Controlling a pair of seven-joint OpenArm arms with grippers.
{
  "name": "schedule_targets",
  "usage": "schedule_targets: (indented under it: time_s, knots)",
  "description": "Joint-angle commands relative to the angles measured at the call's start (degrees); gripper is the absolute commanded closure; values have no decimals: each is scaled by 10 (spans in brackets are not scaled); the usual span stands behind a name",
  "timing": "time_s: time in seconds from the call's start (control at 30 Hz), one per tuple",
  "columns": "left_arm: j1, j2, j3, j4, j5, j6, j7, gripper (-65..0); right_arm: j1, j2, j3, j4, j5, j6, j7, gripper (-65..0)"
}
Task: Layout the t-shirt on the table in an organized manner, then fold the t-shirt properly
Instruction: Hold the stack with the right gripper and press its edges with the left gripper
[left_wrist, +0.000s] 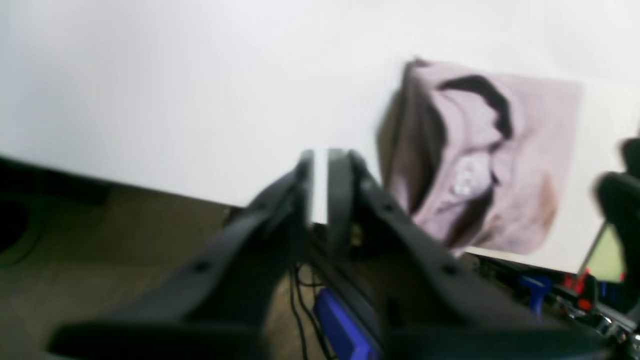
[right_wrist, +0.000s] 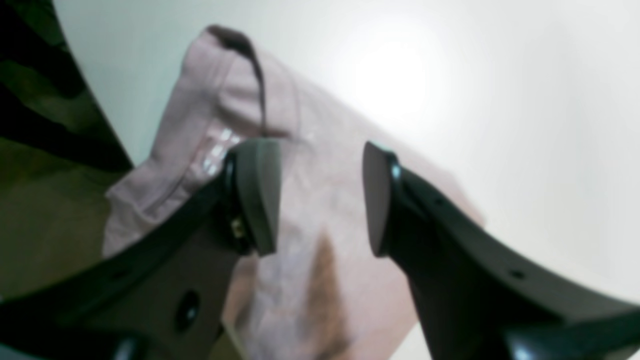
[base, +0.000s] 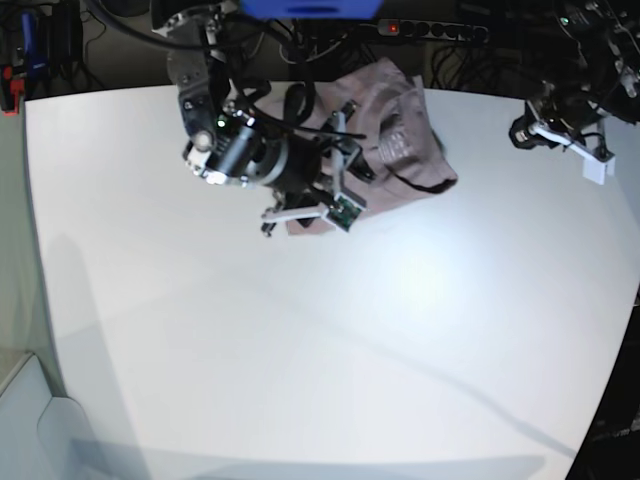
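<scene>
The t-shirt lies bunched in a rough folded bundle at the far edge of the white table. The right arm reaches over the shirt's near left side. In the right wrist view my right gripper is open well above the mauve cloth, with nothing between its pads. The left arm hangs apart from the shirt at the far right. My left gripper shows a narrow slit of white table between its fingers and holds nothing. The t-shirt lies to its right, collar label showing.
The table's far edge runs just behind the shirt, with floor, cables and a blue part beyond it. A power strip lies behind the table. A dark piece of the other arm shows at the left wrist view's right edge.
</scene>
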Motion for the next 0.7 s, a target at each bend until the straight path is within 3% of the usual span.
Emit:
schedule_targets:
  time_s: [0.0,0.13,0.2,0.33,0.53,0.67]
  knots:
    - [1,-7,-4,6,-18,-6,-4,-140,8,2,5,11,11,0,13,-274]
    - [1,6,-5,4,-41,-8,-7,-390,7,10,28,11,11,0,13,-274]
    - [1,11,-3,3,-47,-9,-7,-454,7,10,36,11,11,0,13,-274]
    - [-4,30,0,3,-54,-10,-7,-470,7,10,48,11,11,0,12,-274]
    - [-27,35,74,-18,-43,-39,-9,-472,7,10,54,11,11,0,12,-274]
    - [-25,32,110,-48,-43,-34,-48,-472,7,11,54,10,11,0,12,-274]
